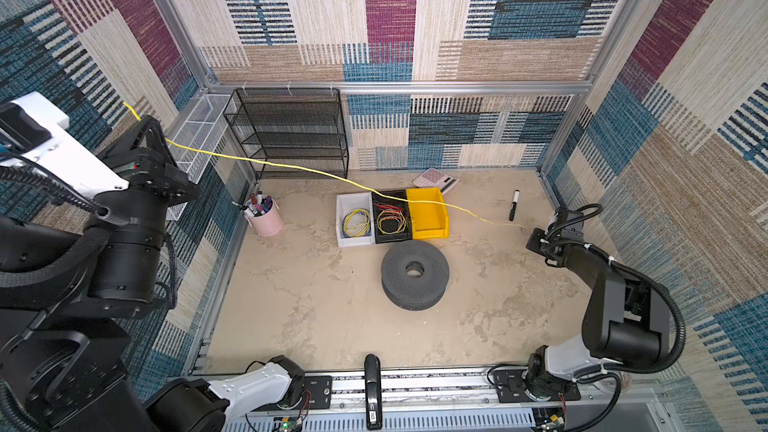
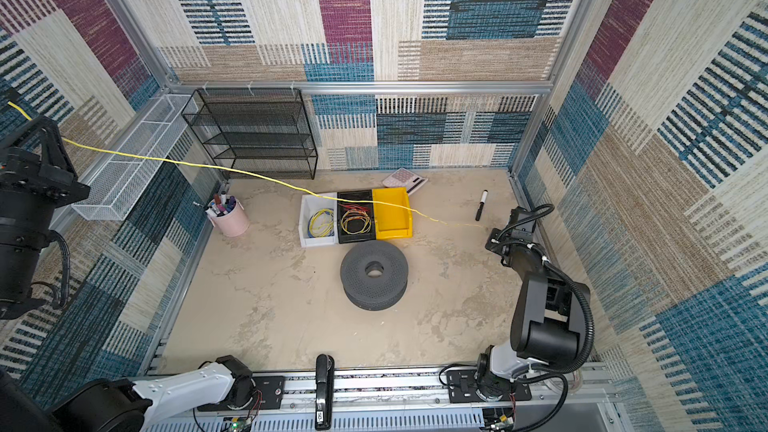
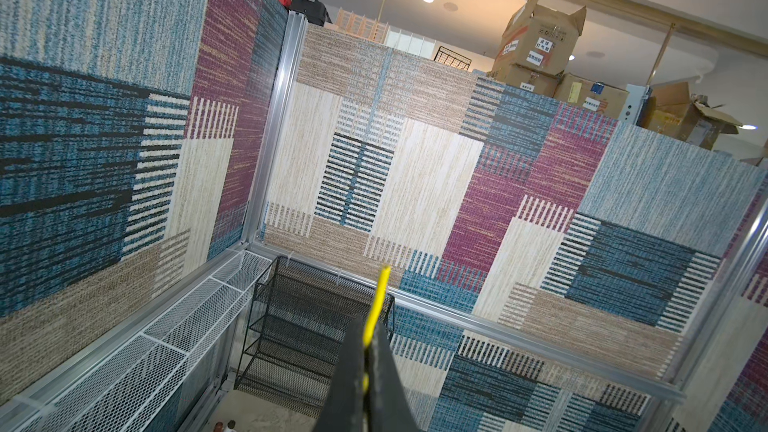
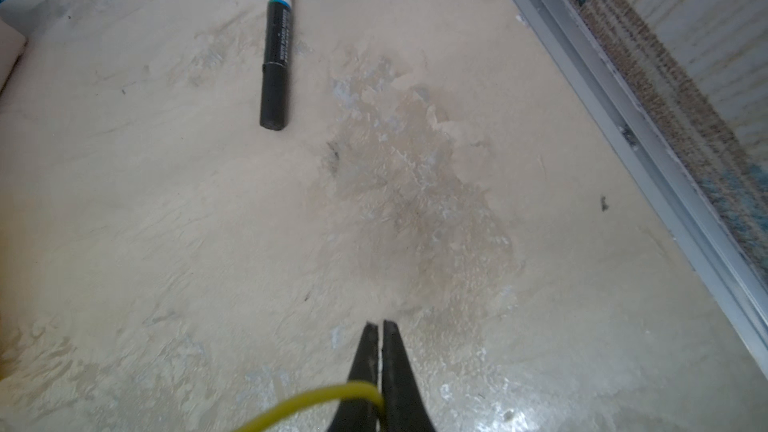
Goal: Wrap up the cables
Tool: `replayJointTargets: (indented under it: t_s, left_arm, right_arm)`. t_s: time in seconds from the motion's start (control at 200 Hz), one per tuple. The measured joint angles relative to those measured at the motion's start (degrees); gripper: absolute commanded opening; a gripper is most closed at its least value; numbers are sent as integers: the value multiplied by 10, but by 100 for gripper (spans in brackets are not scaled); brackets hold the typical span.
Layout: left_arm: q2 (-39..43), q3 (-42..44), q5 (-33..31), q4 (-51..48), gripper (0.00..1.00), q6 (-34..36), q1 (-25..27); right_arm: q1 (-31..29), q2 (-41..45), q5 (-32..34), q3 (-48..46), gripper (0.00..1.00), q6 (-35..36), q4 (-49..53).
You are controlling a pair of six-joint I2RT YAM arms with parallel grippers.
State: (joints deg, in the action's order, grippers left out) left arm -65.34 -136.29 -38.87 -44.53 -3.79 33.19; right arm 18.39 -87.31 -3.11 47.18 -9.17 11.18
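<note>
While my left gripper pinches the yellow wire up high, my right gripper (low over the table) is clamped tight on it farther along.

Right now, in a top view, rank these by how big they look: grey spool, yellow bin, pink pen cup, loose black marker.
1. grey spool
2. yellow bin
3. pink pen cup
4. black marker, the slimmest.
The spool sits nearer the camera, which flatters it, but the order looks safe.

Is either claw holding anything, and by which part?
Both hold the yellow wire, strung between them: left claw pinches it just short of one end, right claw near the other end.
</note>
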Motion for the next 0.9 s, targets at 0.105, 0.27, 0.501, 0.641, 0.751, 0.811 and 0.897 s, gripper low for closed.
replayJointTargets:
  t_s: [0.105,0.27,0.501,0.641,0.751,0.811,0.897]
  left_arm:
    - [-6,2,-10,1,0,21,16]
    - [-11,10,-30,13,0,48,31]
    - [-23,38,-47,32,0,52,35]
    - [-26,63,-43,34,0,23,35]
    - [-35,64,-33,33,0,-7,34]
    - [-38,66,-20,32,0,-26,34]
    - [-49,68,2,31,0,-53,34]
  right_arm:
    - [12,-9,-10,-10,0,3,-4]
    - [23,-12,-21,-13,0,4,-8]
    - [29,10,-28,-8,0,1,-6]
    - [30,23,-44,-11,23,-6,-5]
    - [30,31,-64,-19,34,-9,-1]
    - [30,37,-77,-21,45,-13,3]
    - [30,52,-94,-23,59,-13,5]
